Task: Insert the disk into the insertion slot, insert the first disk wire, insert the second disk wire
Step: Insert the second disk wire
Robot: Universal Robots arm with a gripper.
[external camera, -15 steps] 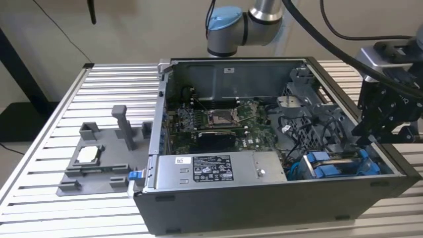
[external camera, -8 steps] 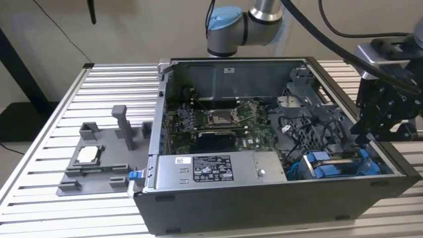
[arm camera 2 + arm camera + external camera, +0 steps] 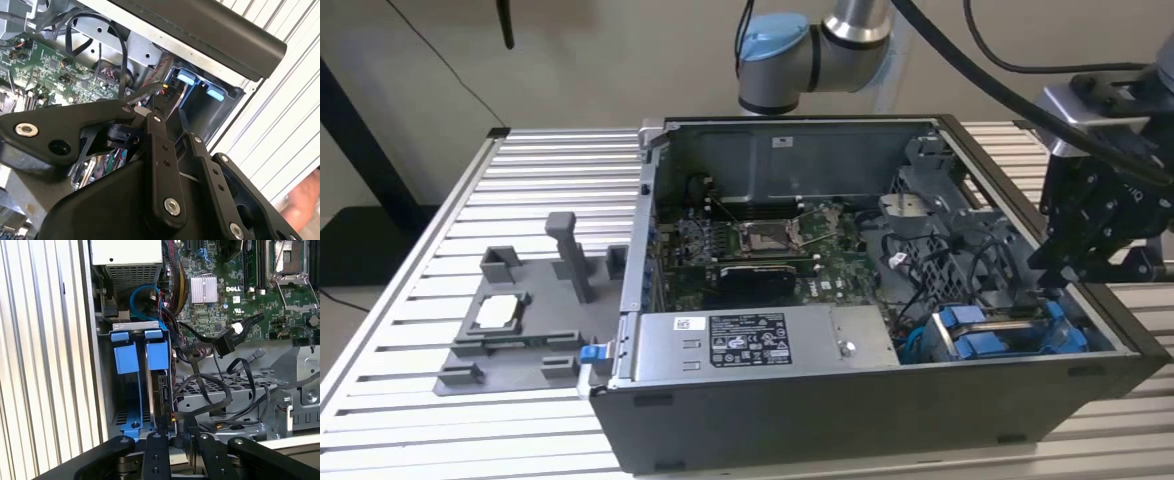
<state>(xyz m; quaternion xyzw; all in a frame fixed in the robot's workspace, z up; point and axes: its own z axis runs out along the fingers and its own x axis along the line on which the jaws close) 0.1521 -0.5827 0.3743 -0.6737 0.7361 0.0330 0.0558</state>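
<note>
The disk stands on edge in the insertion slot, a grey bay with blue plastic tabs at the case's corner on the exterior view's right. Blue carrier frames mark the same bay in the exterior view. My black gripper hangs straight over the bay. Its fingers are part open and empty near a black disk wire connector with red and black leads, right at the disk's end beside the blue tabs. In the first wrist view the gripper sits at the disk's connector edge.
Loose black cables cross the case floor beside the bay. The motherboard fills the case's middle and the grey power-supply box lies along its front. A grey fixture sits on the slatted table at the exterior view's left.
</note>
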